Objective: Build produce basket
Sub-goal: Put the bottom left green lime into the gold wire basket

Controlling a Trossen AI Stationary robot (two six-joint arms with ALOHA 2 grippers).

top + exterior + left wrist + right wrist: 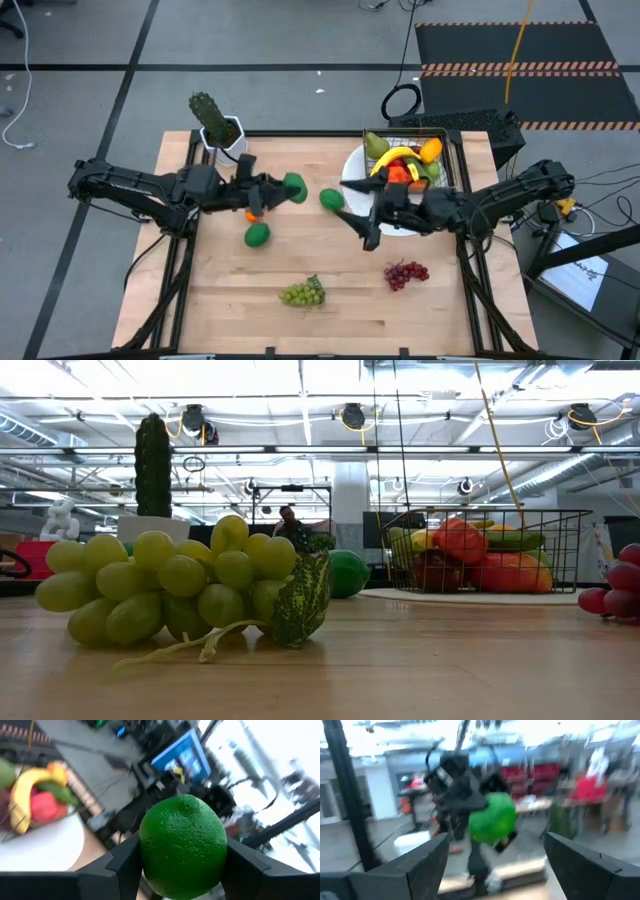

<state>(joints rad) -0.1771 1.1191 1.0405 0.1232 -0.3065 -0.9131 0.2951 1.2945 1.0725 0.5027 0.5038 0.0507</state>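
From where I stand, the left gripper [283,188] has its fingers clamped on a green lime [294,187], lifted above the left-centre of the table [220,300]. In the left wrist view the lime [182,846] sits squarely between the two dark fingers [125,865], pinched across its widest part. It looks round, pebbled and firm, probably a light, stiff toy; a smooth ball like that could squirt out if squeezed off-centre, so gripping across the middle seems the right hold.

Just near of that gripper a second lime [257,234] lies on the wood, with a small orange piece [250,215] beside it that I can't identify. A third green fruit [331,199] rests nearer the middle. Toward the near edge lie the green grapes [303,292], a soft-looking lumpy bunch, likely floppy; the stem end or the thick middle would be the place to take them. The purple grapes [405,273] lie to their right.

The right gripper [358,226] hovers with its fingers apart and empty, over the left part of the white plate [352,170]. The basket [448,140], thin wire mesh with a dark rim, stands on that plate at the far right, already holding a banana [396,158], a pear [374,146] and red and orange pieces.
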